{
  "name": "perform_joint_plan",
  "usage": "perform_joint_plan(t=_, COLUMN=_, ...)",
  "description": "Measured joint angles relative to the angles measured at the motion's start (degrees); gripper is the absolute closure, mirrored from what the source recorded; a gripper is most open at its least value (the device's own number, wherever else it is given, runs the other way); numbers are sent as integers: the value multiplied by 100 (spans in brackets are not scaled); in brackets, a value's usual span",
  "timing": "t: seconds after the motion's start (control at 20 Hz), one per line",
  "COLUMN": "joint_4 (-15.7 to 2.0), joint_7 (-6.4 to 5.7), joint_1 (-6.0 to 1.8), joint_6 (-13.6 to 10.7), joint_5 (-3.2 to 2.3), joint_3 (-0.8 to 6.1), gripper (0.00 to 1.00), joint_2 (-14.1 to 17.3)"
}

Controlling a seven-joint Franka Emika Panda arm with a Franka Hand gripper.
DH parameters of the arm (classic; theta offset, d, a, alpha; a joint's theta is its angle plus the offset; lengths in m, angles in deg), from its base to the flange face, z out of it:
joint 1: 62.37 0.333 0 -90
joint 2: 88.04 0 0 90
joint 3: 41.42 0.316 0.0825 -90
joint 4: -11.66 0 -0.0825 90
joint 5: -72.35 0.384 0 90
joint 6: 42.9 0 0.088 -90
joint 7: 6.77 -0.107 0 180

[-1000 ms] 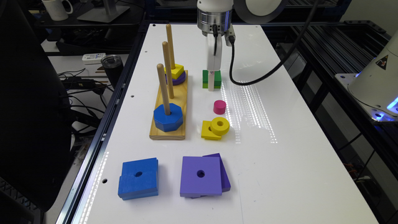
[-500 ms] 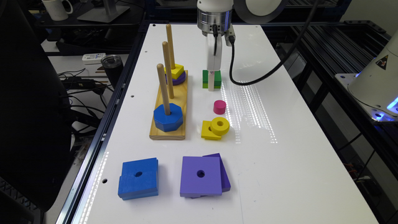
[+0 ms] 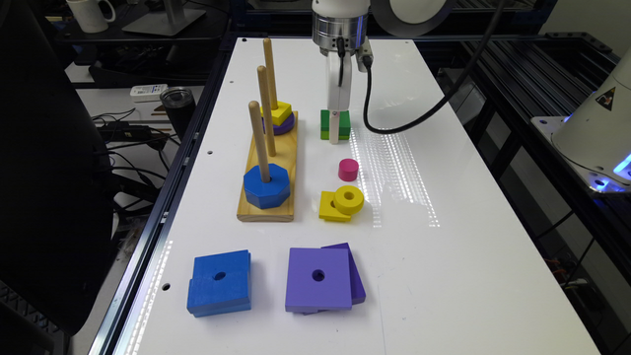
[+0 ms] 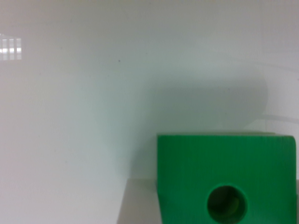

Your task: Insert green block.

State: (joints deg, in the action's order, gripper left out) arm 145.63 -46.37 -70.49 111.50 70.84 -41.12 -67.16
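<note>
green block not yet on a peg

the green block (image 3: 335, 124) sits on the white table (image 3: 443, 256), just beside the wooden peg board (image 3: 268, 167) on the exterior view's right. the gripper (image 3: 334, 129) is down at the block, its white part across the block's near face. the claw is closed on the block; the wrist view gives the block's top and round hole (image 4: 227, 203). judgement: early stage, lifting and threading onto a peg remain. no readable brand, label or writing is found.
</note>
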Motion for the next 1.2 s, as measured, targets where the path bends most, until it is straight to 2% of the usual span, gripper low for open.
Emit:
perform_joint_plan(t=0.2, joint_4=4, joint_7=0, joint_1=0, joint_6=-142, joint_5=0, joint_3=2, gripper=100, joint_2=-157)
perform_joint_plan(t=0.45, joint_4=13, joint_7=0, joint_1=0, joint_6=-431, joint_5=0, joint_3=6, gripper=100, joint_2=-455)
perform_joint_plan(t=1.2, joint_4=14, joint_7=0, joint_1=0, joint_6=-1493, joint_5=5, joint_3=24, gripper=100, joint_2=-1558)
